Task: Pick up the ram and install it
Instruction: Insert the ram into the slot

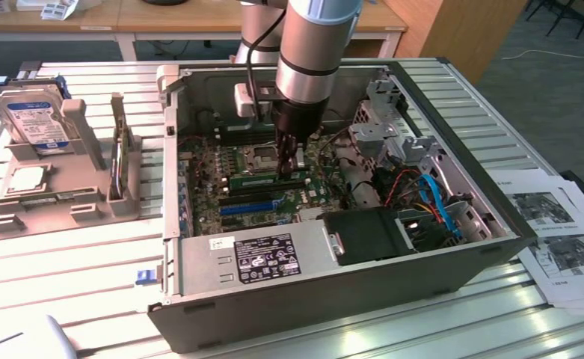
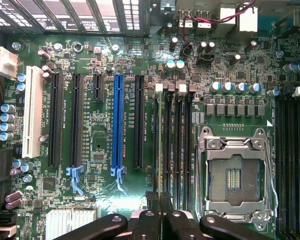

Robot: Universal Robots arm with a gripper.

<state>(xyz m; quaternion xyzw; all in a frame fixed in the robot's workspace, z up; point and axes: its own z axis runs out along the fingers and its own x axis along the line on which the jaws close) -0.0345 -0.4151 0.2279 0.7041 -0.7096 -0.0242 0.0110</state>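
Your gripper (image 1: 288, 166) is down inside the open PC case (image 1: 351, 299). Its jaws are nearly closed, pinched on the top edge of the ram (image 1: 264, 180). The stick stands on edge across the motherboard (image 1: 210, 173), just beside the CPU socket (image 1: 262, 157). Can't tell if it's seated in a slot.

The exterior view gives you the ram's green side face and the arm coming straight down. The wrist view gives you the black fingers (image 2: 150, 220) almost together over the DIMM slots (image 2: 177, 150), which sit between the CPU socket and the blue PCIe slot (image 2: 118, 125). At the exterior view's left, a hard drive (image 1: 37, 120) stands in a grey fixture (image 1: 67, 202), well apart from the case.
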